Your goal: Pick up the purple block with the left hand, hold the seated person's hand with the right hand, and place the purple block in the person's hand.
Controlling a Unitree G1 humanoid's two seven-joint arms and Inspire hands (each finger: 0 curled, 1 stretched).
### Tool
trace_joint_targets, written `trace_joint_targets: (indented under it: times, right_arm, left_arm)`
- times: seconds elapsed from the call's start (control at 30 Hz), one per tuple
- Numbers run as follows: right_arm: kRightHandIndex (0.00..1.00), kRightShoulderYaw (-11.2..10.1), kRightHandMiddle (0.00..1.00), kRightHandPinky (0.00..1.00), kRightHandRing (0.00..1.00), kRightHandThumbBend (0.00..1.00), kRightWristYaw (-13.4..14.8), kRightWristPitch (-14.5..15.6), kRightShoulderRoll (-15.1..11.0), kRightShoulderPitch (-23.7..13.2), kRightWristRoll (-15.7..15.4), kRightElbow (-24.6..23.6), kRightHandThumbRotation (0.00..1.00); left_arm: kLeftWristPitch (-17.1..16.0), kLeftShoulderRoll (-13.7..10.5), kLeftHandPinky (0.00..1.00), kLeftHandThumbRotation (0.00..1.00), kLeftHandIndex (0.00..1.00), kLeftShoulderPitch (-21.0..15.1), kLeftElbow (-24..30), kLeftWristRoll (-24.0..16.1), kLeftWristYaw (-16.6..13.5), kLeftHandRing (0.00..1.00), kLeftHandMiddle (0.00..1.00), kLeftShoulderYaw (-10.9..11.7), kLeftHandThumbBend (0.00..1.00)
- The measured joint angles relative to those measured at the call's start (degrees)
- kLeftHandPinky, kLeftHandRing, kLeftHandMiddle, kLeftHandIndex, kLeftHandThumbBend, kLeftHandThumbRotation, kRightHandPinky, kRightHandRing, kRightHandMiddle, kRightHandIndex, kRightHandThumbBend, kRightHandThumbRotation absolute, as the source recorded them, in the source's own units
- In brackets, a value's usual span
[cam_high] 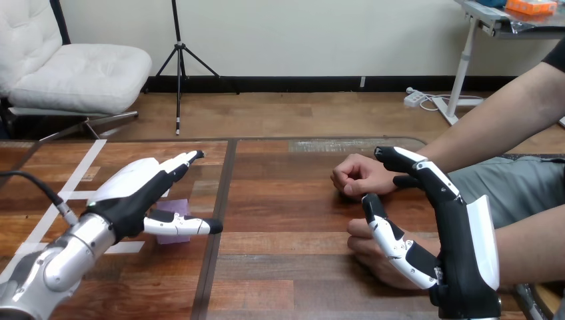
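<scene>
Wooden table [286,267]: purple block [178,205] lay at 9 o'clock, partly under the left hand [130,200], fingers straight, grasping nothing. Right hand [460,253], at 4 o'clock, fingers released, stood beside the person's fist [356,177].

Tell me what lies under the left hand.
A purple block on the table, partly showing below the left hand. The hand covers its middle; contact cannot be told.

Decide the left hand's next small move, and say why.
Probably lower the left hand and curl its fingers round the purple block: the hand hangs open just over the block, which lies on the table, not yet grasped.
</scene>
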State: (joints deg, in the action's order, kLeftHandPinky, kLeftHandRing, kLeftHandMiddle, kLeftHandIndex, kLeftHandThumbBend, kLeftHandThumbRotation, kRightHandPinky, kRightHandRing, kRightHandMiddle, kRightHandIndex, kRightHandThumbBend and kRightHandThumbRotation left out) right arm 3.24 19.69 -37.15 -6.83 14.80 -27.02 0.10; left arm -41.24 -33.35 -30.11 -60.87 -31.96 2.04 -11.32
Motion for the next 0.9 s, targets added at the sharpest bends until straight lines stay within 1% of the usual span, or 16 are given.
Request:
trace_joint_targets:
  times: [0.43,0.9]
  right_arm:
    - [0.74,-0.25,0.76,0.69,0.76,0.37,-0.19,0.42,-0.01,0.16,0.14,-0.01,0.41]
    - [0.74,-0.24,0.76,0.69,0.75,0.37,-0.58,0.42,-0.02,0.22,0.14,-0.01,0.40]
  left_arm:
    - [0.88,0.04,0.91,0.60,0.96,-2.14,-2.40,-0.16,-0.13,0.96,0.98,-1.69,0.94]
    - [1.69,0.04,0.91,0.58,0.97,-3.00,-4.15,-0.16,-0.45,0.97,0.98,-2.76,0.94]
